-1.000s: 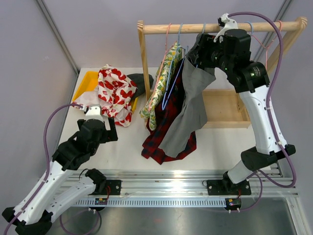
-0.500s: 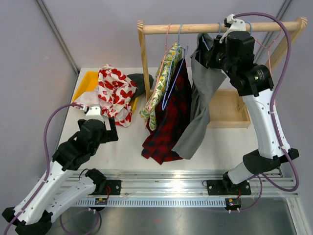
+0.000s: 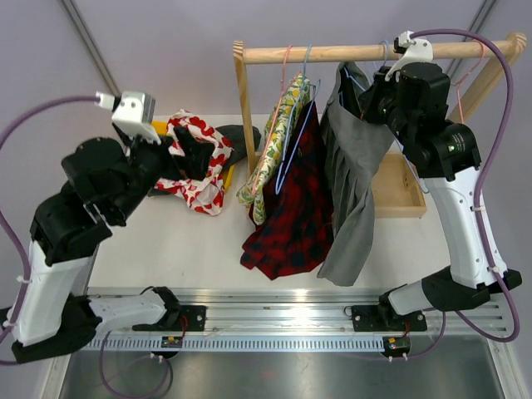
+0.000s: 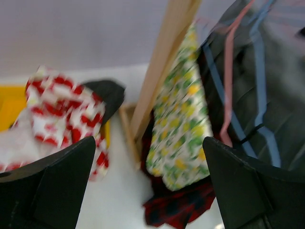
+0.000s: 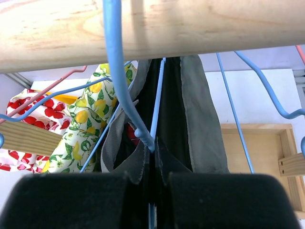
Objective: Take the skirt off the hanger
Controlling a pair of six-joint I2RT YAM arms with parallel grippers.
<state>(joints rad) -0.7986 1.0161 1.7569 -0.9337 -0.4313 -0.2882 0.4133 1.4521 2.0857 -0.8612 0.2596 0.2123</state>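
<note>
Nearest you, the left gripper (image 4: 148,143) hangs raised and spread wide with nothing in it. It points across at the rack, so I read it as your spare hand for stripping the cloth off. Beneath it the red-and-white garment (image 3: 199,187) lies heaped over the yellow tray (image 4: 9,107), well apart from the job.

Mid-table, the tartan garment (image 3: 291,220) trails its hem on the surface, with the lemon-print garment (image 4: 181,129) hanging against it. Both crowd the grey skirt (image 3: 353,183) on one side, so expect brushing if you pull that way.

The skirt hangs full length from its blue hanger (image 5: 116,71), which is hooked over the wooden rail (image 3: 332,50). Up there your right gripper (image 5: 152,179) is clamped tight on the hanger's wire, just below its hook. My guess is that you took that hold to keep the hanger steady while the left gripper strips the cloth off. Other hangers sit close on either side. Beyond, the wooden tray (image 3: 399,195) lies under the rail.
</note>
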